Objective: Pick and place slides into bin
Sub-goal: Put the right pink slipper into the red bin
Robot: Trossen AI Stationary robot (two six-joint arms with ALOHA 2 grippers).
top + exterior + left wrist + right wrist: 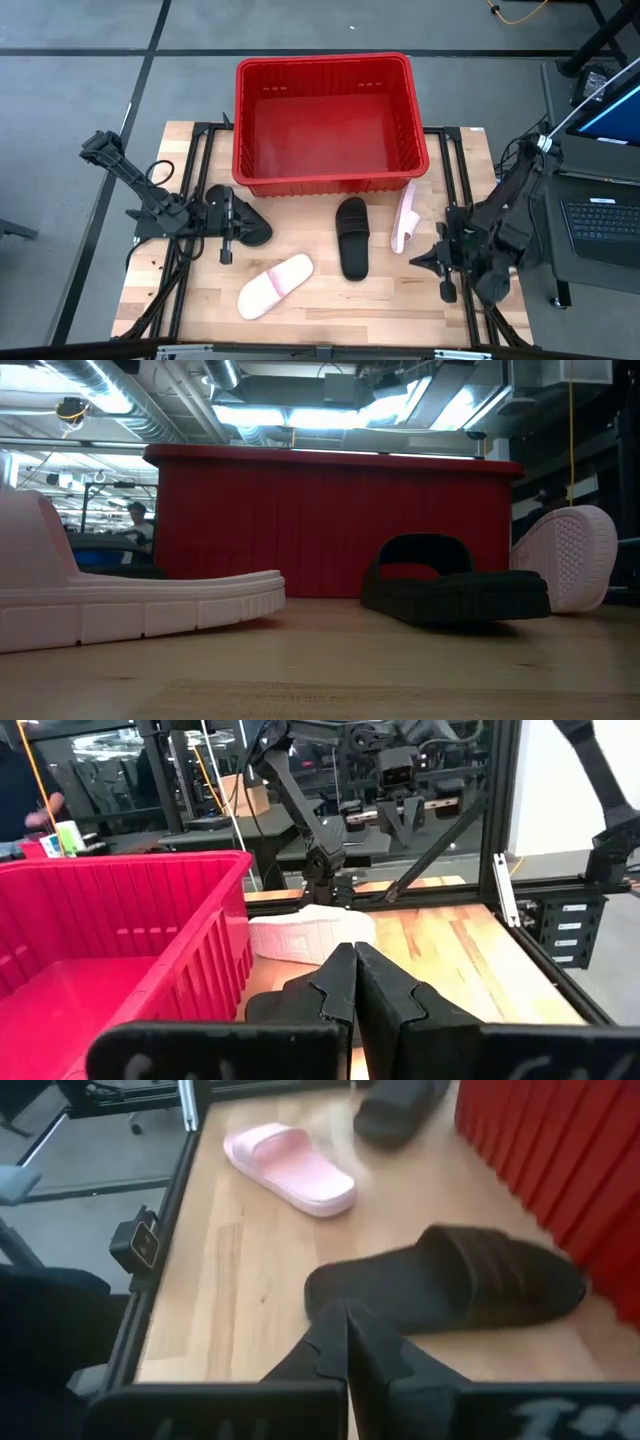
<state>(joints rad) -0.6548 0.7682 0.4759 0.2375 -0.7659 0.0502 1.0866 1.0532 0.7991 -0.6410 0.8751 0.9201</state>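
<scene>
Nothing binned yet, task at the very start by the look of it.

Nearest the front edge of the tabletop: a pale pink slide lying flat, sole down, left of centre. Just behind and to its right, a black slide flat, pointing front-to-back, near the middle. To the right of that, the second pink slide is tipped on its side, sole showing in the low view, just beside the bin's front right corner; can't tell if it touches the wall. On the left, the second black slide lies below the left gripper, partly hidden by the arm.

Left gripper well above the tabletop at left, fingers together, clamped on nothing. Right gripper raised well above the table at the right edge, fingers together too, nothing held, facing the middle black slide.

Farthest back: the red bin at the rear of the tabletop, inside bare in the high view.

Left to do: all four slides, each pick and drop still pending. Left arm nearly still, right arm on the move.
</scene>
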